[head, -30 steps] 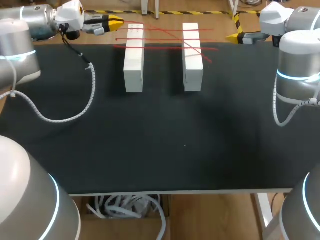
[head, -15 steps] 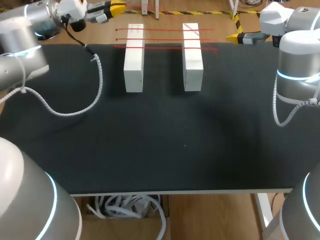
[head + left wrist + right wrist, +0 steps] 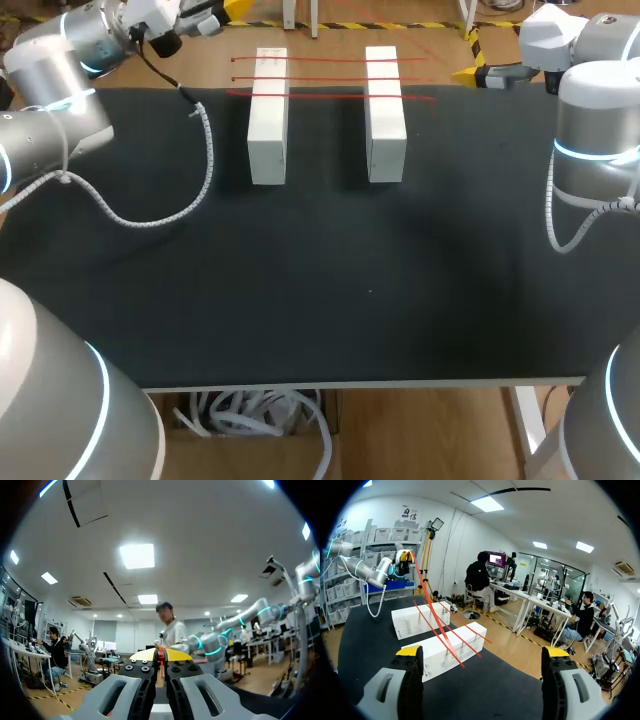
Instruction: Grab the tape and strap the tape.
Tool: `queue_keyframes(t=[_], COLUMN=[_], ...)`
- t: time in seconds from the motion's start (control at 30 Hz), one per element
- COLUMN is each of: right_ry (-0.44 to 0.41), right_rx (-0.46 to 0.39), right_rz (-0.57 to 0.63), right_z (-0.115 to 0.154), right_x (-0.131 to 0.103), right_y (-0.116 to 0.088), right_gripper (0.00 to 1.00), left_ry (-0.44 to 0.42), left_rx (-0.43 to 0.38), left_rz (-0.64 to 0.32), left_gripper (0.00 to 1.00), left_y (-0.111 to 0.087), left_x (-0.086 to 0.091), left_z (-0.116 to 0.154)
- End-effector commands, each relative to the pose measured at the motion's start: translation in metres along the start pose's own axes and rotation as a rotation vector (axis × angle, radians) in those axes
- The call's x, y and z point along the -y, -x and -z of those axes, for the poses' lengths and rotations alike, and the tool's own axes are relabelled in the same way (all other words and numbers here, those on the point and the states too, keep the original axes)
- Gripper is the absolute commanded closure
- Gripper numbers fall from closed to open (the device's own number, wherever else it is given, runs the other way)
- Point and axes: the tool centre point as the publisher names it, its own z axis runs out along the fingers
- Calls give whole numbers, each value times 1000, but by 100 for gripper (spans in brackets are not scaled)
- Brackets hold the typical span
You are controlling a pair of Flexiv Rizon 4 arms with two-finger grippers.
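Left claw [image 3: 161, 654] pinches a red tape end [image 3: 161, 662]; right claw [image 3: 482, 652] gapes wide. Three tape strips [image 3: 330, 60] run side-to-side across two white blocks [image 3: 268, 120].

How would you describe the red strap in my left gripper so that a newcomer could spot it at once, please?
Far across the black table stand two white blocks with red straps across them. One strap slopes from the blocks to the left gripper. The other straps lie flat on the blocks; this one is raised, pinched between the yellow tips.
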Motion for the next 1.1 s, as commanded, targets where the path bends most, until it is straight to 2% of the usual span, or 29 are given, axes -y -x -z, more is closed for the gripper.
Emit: queue_keyframes(t=[0.03, 0.47, 1.1], right_ry=[0, 0, 0], right_rx=[0, 0, 0], right_rz=[0, 0, 0], right_z=[0, 0, 0], right_x=[0, 0, 0], right_y=[0, 0, 0], right_gripper=[0, 0, 0], left_ry=[28, 5, -22], left_rx=[20, -39, -21], left_rz=[-11, 6, -1], left_gripper=[100, 100, 100], left_y=[-6, -13, -21], left_x=[2, 1, 2], left_z=[-9, -16, -24])
